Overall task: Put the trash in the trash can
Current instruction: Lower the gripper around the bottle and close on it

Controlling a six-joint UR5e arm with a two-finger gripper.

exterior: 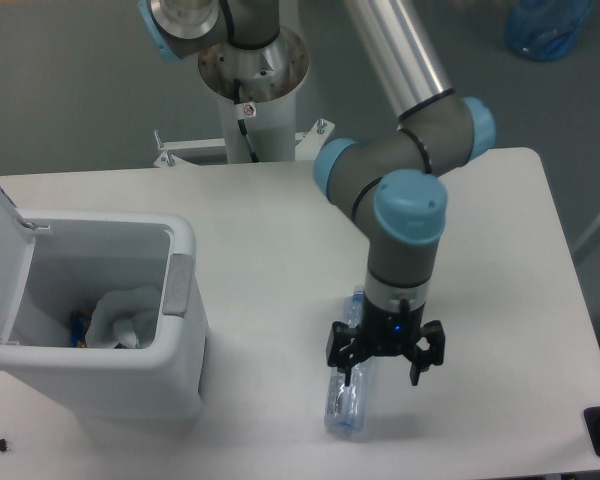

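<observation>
The crushed clear plastic bottle [348,392] is lying flat on the white table [500,250], right under our black two-finger pincer [385,352]. We are hovering over its middle. Our fingers are spread wide and are holding nothing. One finger is sitting over the bottle and the other is hanging to the side of it, over bare table.

Far off to the side of the pincer, the big white plastic trash can [100,320] is standing with its lid up. A crumpled white paper tissue [125,315] is lying inside it already.

We think the pincer is sitting a bit off the bottle. If we close like this, the slippery bottle may slide or roll away.

We cannot read any words on the bottle label.
</observation>
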